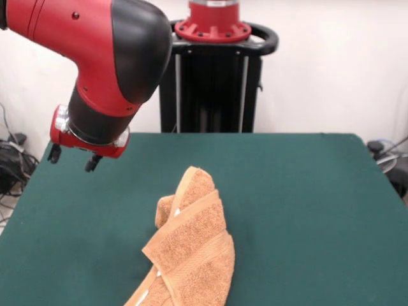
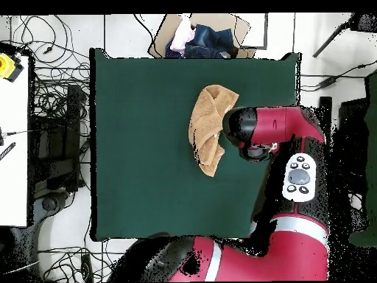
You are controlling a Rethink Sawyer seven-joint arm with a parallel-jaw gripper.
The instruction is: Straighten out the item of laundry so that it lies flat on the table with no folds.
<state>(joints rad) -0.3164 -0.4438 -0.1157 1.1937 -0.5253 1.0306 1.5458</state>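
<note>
The orange-tan terry-cloth hand towel is lying crumpled in overlapping folds on the dark green felt-topped rectangular table, a narrow white strip showing along one fold. In the front view its lower end is running off the picture's bottom edge; in the overhead view it is sitting close to the table's top edge. Wide bare felt is lying open on both sides of it. The red and black arm's gripper is hanging above the table, apart from the towel; its tips are apart. White walls and tangled cables are surrounding the table.
</note>
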